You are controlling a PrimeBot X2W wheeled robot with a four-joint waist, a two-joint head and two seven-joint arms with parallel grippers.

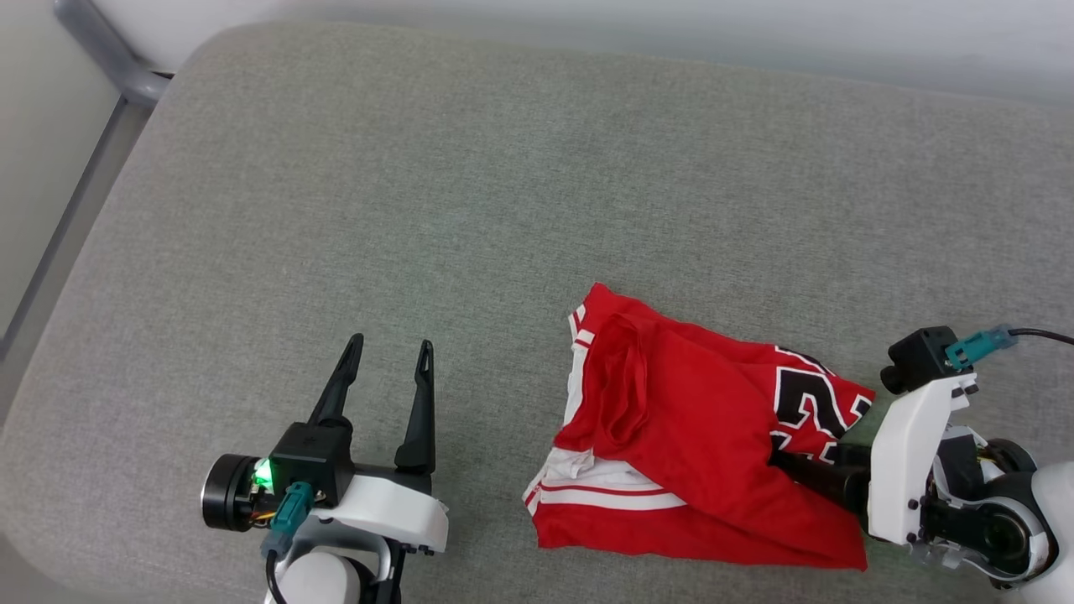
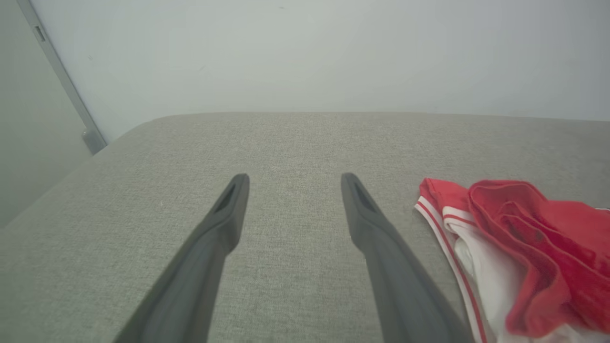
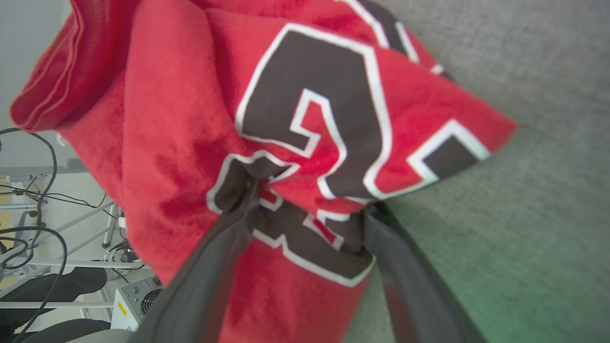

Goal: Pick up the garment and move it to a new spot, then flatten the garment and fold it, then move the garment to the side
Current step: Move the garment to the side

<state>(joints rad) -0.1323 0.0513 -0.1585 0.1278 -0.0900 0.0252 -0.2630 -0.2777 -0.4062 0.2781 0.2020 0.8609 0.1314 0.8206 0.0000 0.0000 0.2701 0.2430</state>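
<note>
The garment [image 1: 696, 436] lies crumpled at 4 o'clock on the grey padded surface [image 1: 503, 168]; the right pincer [image 3: 312, 197] is spread wide, tips buried under the garment's printed end at 4 o'clock; the left pincer [image 1: 392, 341] stands open at 7 o'clock, clear of the cloth.

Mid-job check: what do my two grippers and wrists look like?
Both the left gripper and right gripper have two long dark tapered fingers, white wrist shells, black camera blocks with teal plugs. Left wrist: green light. Right plug: black cable.
</note>
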